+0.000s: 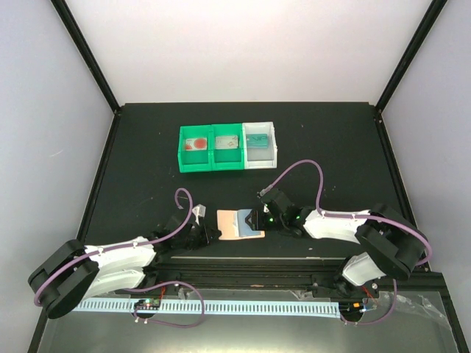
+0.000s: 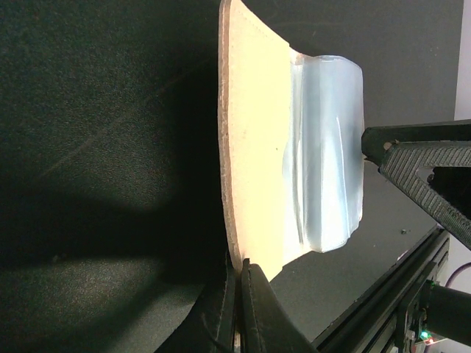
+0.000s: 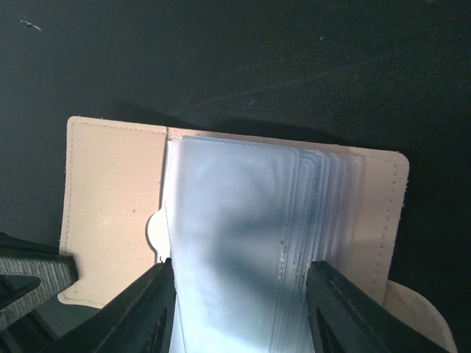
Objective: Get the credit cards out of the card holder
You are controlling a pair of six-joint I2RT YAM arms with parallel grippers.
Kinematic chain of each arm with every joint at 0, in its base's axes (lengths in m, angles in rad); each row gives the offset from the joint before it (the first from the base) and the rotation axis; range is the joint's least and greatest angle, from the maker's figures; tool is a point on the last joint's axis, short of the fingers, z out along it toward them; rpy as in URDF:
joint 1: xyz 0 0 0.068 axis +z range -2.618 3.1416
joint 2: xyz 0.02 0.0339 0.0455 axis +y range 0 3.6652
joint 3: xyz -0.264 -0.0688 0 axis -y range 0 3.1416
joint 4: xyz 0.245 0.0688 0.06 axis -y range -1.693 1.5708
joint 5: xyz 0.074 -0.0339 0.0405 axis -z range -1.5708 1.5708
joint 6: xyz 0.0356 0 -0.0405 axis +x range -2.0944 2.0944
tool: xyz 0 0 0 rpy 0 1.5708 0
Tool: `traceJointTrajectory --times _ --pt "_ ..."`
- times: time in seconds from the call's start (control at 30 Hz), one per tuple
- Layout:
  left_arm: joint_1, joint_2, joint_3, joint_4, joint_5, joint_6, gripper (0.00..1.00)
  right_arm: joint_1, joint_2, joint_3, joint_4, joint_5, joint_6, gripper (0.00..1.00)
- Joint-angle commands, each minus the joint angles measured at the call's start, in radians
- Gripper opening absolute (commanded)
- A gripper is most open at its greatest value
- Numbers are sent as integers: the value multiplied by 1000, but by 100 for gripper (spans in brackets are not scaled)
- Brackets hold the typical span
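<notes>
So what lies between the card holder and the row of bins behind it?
Nothing: the top view shows only bare black table between the card holder and the bins.

Holder (image 3: 110,191): tan, lying open ahead of gripper (image 3: 241,268). Clear plastic sleeves (image 3: 235,213): fanned stack, running between its parted fingers.

Both arms are reaching low and inward near the table's (image 1: 147,147) near edge, left gripper (image 2: 237,266) pinching tightly closed, right gripper (image 3: 239,273) facing it, jaws standing apart.
</notes>
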Motion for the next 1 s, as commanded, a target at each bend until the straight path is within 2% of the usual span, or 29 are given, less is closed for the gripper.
traceJointTrajectory --times 0.0,0.47,0.63,0.83,0.97 --pt "-9 3 4 25 -13 4 2 0 2 4 32 -48 7 49" --pt "-21 24 15 32 -15 2 2 1 -23 1 61 -90 21 49" --pt "-25 36 19 34 -11 1 2 1 -15 -6 132 -149 48 49" --pt "-29 39 24 36 -15 -2 2 0 21 -19 299 -295 87 49" --pt "-31 33 23 37 -15 -7 2 1 45 -23 355 -323 95 50"
